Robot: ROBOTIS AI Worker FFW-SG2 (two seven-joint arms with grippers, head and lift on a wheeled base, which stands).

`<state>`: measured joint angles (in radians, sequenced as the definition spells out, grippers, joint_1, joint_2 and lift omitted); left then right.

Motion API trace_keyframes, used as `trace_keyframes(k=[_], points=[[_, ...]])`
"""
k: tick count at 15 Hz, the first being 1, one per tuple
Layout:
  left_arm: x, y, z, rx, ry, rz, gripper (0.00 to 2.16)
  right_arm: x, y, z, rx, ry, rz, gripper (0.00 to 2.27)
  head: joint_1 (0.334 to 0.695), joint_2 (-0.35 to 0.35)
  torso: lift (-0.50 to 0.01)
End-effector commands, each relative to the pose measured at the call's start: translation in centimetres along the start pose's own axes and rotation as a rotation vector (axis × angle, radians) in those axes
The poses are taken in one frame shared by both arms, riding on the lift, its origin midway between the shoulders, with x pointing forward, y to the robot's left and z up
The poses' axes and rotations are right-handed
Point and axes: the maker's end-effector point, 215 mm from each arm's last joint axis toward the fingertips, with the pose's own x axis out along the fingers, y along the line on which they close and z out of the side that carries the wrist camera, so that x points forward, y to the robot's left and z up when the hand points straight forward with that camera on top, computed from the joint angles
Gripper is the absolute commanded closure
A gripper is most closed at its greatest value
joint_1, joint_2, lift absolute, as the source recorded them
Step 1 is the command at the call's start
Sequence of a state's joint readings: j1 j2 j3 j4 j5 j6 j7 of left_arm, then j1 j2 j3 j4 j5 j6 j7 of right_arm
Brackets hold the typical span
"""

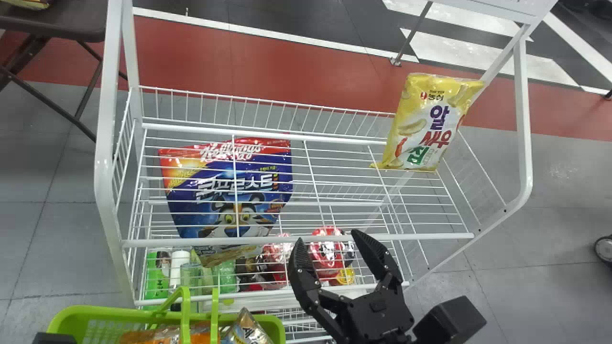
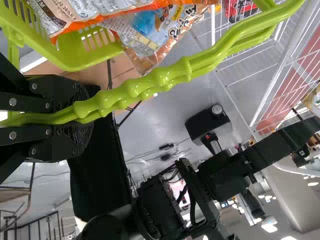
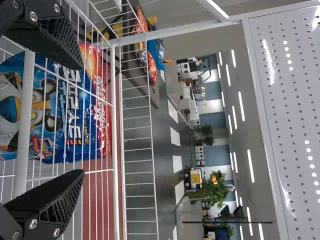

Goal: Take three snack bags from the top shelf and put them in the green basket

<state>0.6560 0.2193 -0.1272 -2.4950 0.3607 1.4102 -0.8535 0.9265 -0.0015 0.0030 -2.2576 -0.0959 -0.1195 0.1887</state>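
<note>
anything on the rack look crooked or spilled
One thing: the yellow snack bag looks askew, its top slanting rightward at the back right of the white wire rack instead of sitting straight. I see nothing spilled.

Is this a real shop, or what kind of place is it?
Maybe a pretend shop set up in a big hall: there's a white wire rack with a yellow snack bag, a green basket, and long ceiling lights beyond.
</note>
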Motion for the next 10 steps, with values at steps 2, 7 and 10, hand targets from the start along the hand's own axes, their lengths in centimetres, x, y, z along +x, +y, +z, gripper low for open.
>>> trace_keyframes(k=[2, 7, 10], points=[[0.03, 0.1, 0.35, 0.001, -0.005, -0.001, 2.02, 0.01, -0.2, -0.33, 0.001, 0.004, -0.004, 0.07, 0.695, -0.35, -0.037], [-0.09, 0.21, 0.41, 0.001, -0.008, 0.001, 2.02, 0.22, -0.16, -0.12, 0.0, -0.005, -0.003, 0.07, 0.695, -0.35, -0.037], [-0.16, 0.26, 0.39, -0.001, -0.009, 0.002, 2.02, 0.18, -0.18, -0.01, -0.001, -0.012, -0.004, 0.07, 0.695, -0.35, -0.037]])
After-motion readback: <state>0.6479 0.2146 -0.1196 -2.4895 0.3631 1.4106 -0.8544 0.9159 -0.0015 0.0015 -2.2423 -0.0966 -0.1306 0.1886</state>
